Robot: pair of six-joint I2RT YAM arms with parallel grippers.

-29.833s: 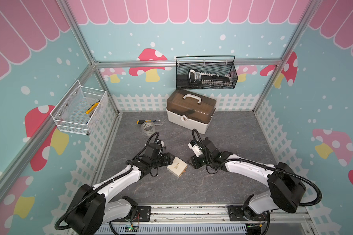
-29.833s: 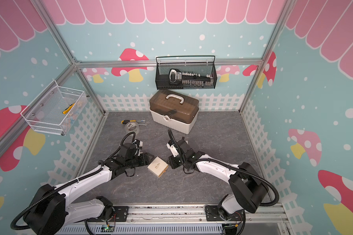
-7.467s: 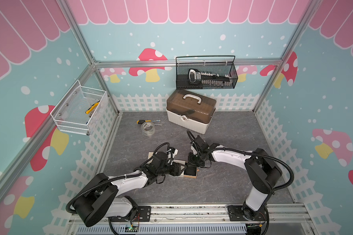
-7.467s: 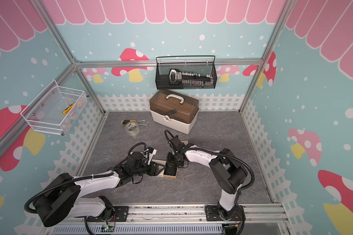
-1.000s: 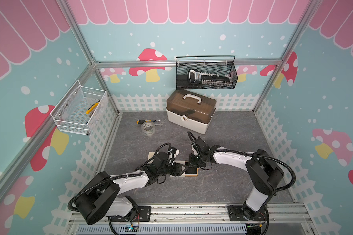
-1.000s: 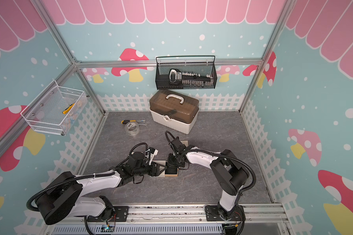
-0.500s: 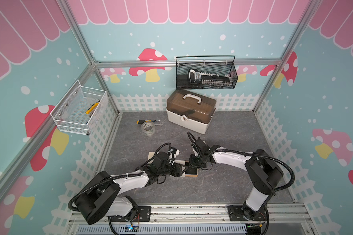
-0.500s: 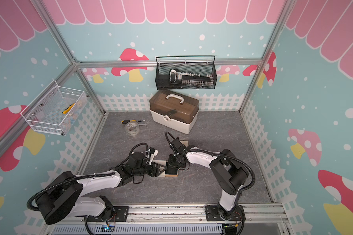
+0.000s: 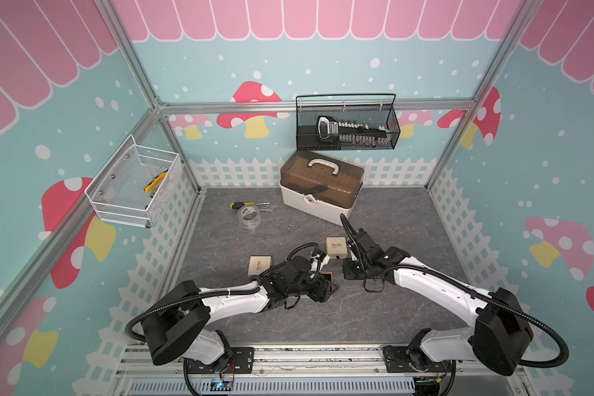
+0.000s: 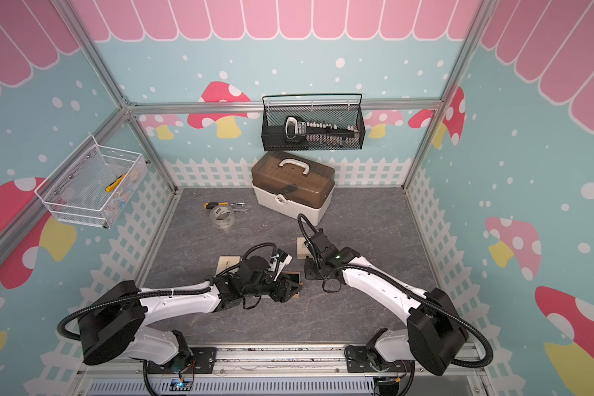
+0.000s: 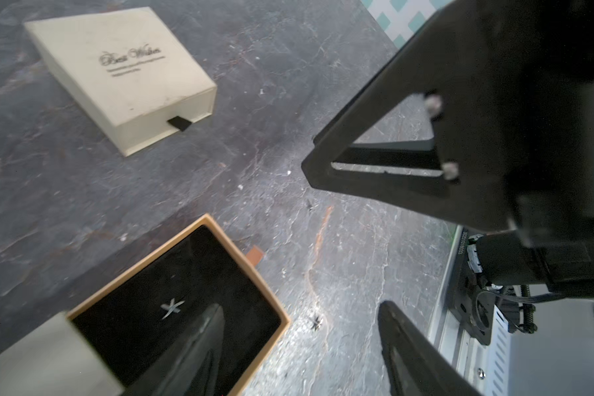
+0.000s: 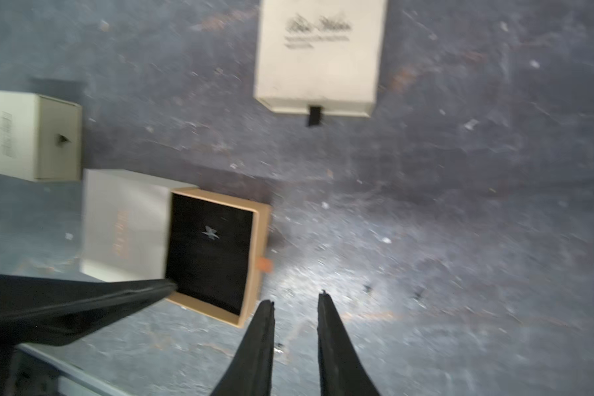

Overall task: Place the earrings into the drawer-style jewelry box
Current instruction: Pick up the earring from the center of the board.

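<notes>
The jewelry box's grey-white sleeve (image 12: 124, 226) lies on the table with its tan-rimmed, black-lined drawer (image 12: 262, 233) (image 11: 247, 268) (image 9: 327, 273) pulled out. One silvery star-shaped earring (image 12: 210, 232) (image 11: 172, 308) rests on the black lining. A second small star-shaped speck (image 11: 316, 322) (image 12: 277, 348), seemingly the other earring, lies on the table just outside the drawer's corner. My left gripper (image 11: 299, 305) (image 9: 326, 291) is open, one finger over the drawer and one over the table. My right gripper (image 12: 295, 297) (image 9: 348, 271) is slightly open and empty, beside the drawer.
Two shut cream boxes (image 9: 260, 265) (image 9: 336, 247) lie left of and behind the drawer. A tape roll (image 9: 249, 216), a screwdriver (image 9: 244, 205) and a toolbox (image 9: 321, 188) sit further back. Small dark marks (image 12: 367, 288) dot the grey table.
My right gripper has closed a little and drawn back to the right, away from the drawer. The left gripper's jaws have widened slightly.
</notes>
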